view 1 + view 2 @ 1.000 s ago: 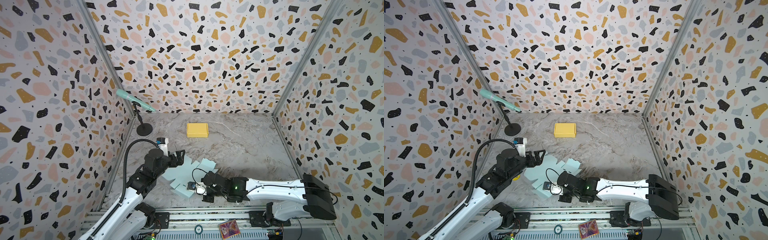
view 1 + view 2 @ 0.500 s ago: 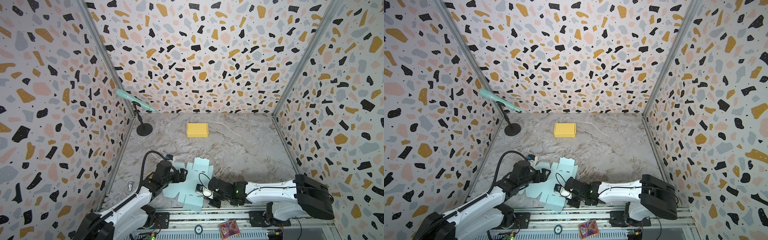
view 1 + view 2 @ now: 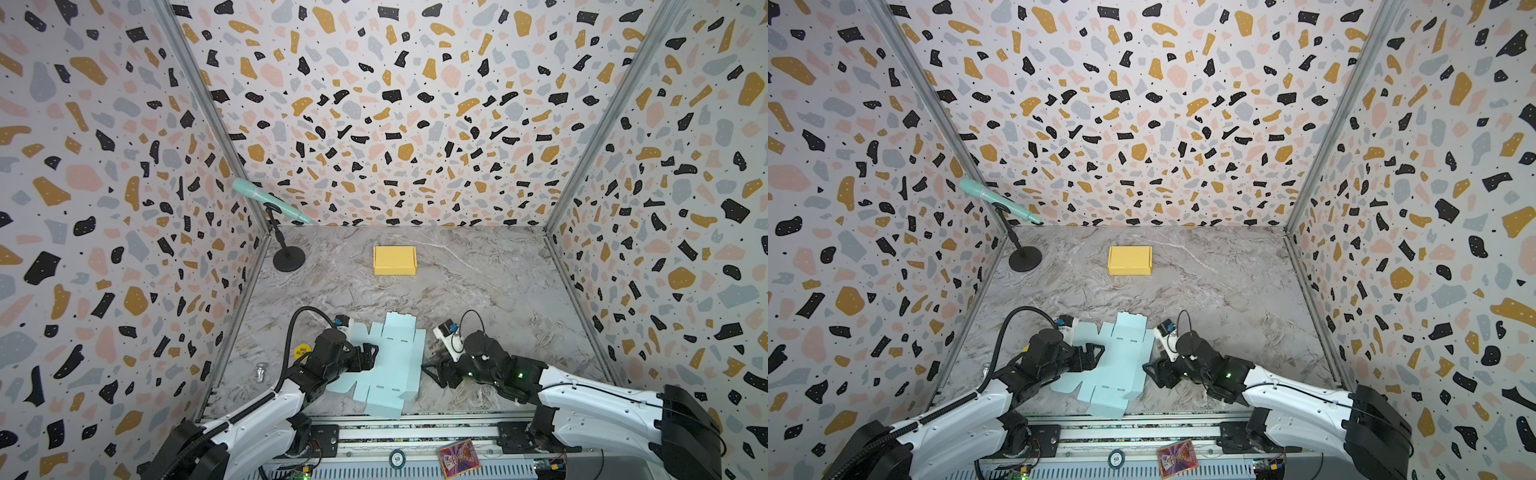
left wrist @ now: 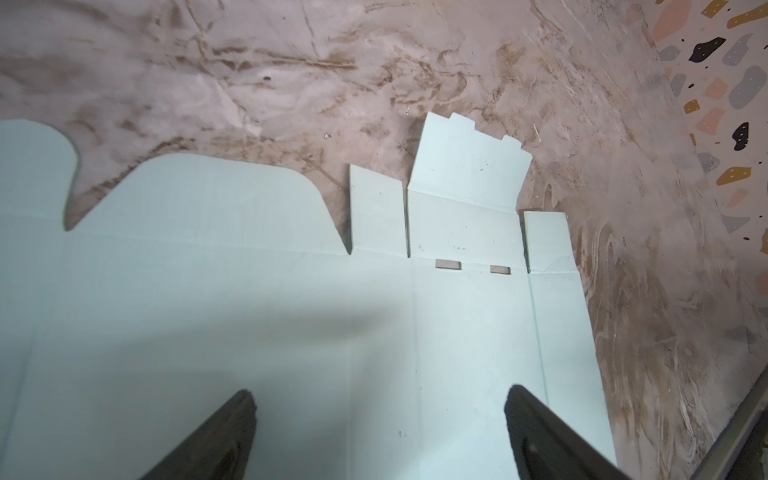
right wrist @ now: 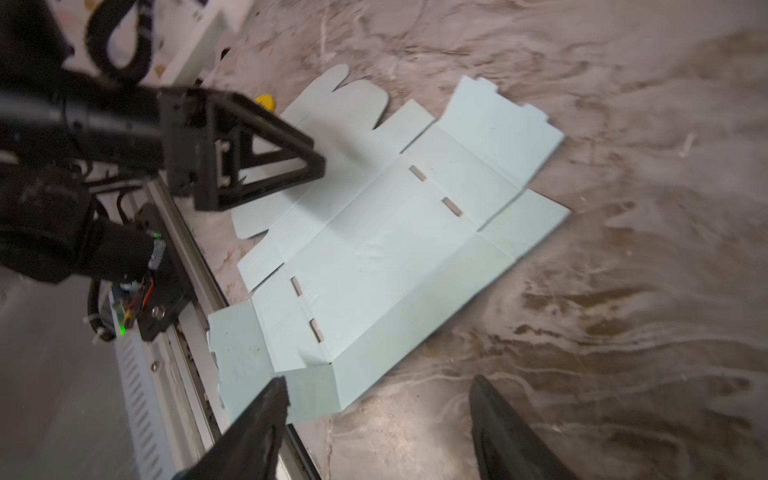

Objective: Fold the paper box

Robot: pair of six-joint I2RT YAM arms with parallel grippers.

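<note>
One paper box [image 3: 395, 368] under left end effector [image 3: 371, 357]; right end effector [image 3: 432, 374] beside

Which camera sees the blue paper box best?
The right wrist view: most of the blue paper box shows, creases and slots too. Both top views show it small, partly covered; the left wrist view crops it.

Flat box blank [image 3: 390, 374] lies at front-ctr of table [image 3: 478, 291], near end reaching front rail [image 3: 436, 426], w/ L gripper [image 3: 371, 356] over its left part & R gripper [image 3: 429, 372] just beside its right edge; folded box [image 3: 394, 260] well behind at back-ctr, mic stand [image 3: 287, 258] in back-L corner.
</note>
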